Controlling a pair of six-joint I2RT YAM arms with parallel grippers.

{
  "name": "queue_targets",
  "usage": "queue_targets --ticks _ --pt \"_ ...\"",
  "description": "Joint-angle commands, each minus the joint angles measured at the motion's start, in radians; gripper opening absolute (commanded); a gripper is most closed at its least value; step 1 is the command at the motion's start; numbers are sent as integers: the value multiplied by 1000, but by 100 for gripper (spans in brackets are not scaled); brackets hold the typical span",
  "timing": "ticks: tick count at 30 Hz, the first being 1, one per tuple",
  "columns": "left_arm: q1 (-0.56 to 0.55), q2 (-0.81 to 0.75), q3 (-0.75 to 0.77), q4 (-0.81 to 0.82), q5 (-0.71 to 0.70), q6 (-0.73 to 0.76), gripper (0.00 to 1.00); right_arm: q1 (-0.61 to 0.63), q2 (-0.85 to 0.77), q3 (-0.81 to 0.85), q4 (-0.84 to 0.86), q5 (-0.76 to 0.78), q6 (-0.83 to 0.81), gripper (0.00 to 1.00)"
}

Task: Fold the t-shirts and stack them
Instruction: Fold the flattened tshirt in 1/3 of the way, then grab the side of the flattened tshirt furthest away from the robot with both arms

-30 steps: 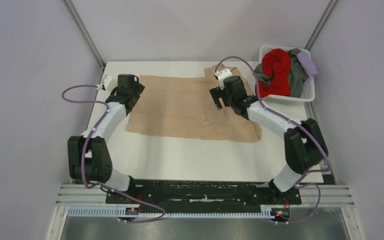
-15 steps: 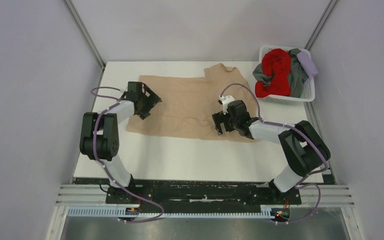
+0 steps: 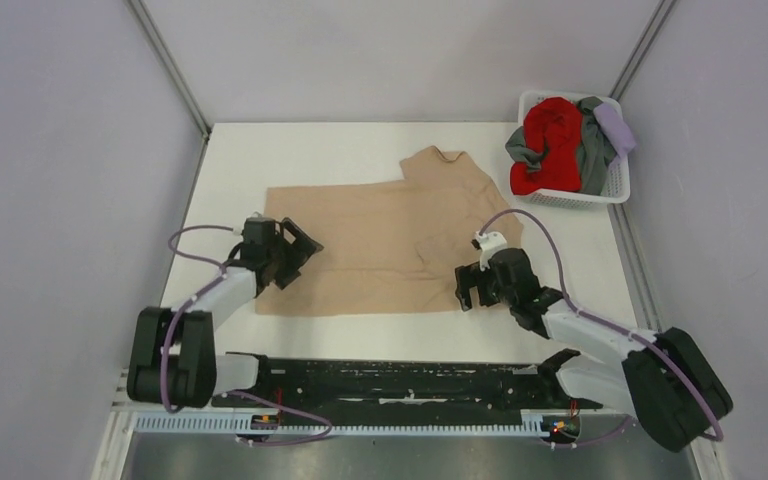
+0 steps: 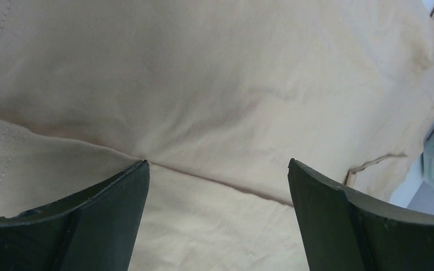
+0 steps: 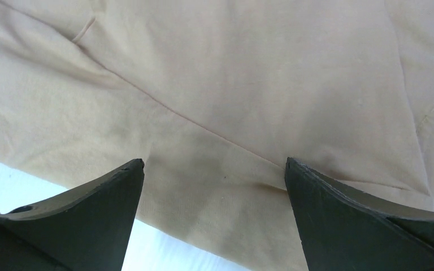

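Top view, shirt: the tan t-shirt [image 3: 380, 235] lies spread flat on the table [image 3: 360, 150], reaching from the left gripper's fingers across to the right gripper's, with a sleeve far beyond both.
Top view, grippers: the left gripper [image 3: 298, 255] sits low over the near-left corner and the right gripper [image 3: 468, 287] over the near-right corner. From up here I cannot tell how wide either one is.
Top view, basket: the white basket [image 3: 570, 198] stands well beyond the right fingers, holding the red t-shirt [image 3: 550, 130], grey t-shirt [image 3: 592, 140] and lavender t-shirt [image 3: 615, 125].
Left wrist view: the fingers [image 4: 107, 214] are spread wide and hold nothing. Tan cloth fills the gap, and a crease runs between the tips.
Right wrist view: these fingers [image 5: 90, 214] are also wide and empty. The cloth's edge passes behind the left-hand finger and into the gap, with bare table beyond it.
Step in hand: I'd say they are getting set to take the near edge for the first fold.
Next move: it looks to call for both grippers to drop, pinch the cloth together, then lift evenly.
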Motion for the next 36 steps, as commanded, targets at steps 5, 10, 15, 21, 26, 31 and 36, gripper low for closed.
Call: queue_targets --ticks 5,10,15,21,26,31,36 --pt "-9 -297 -188 -194 -3 -53 100 1 -250 -91 -201 -23 105 98" --pt "-9 -287 58 -353 -175 32 100 -1 -188 110 -157 14 28 98" --pt "8 -102 325 -450 -341 69 100 -38 150 491 -143 7 -193 98" --pt "78 298 740 -633 -440 153 100 -137 652 1104 -324 -134 -449 90" --pt "88 559 993 -732 -473 188 100 -164 999 1573 -487 -142 -551 75" --pt "88 702 1126 -743 -508 155 97 -167 1079 1611 -341 -103 -567 70" --pt "88 792 1184 -750 -558 86 96 -167 1087 1519 -157 -160 -589 69"
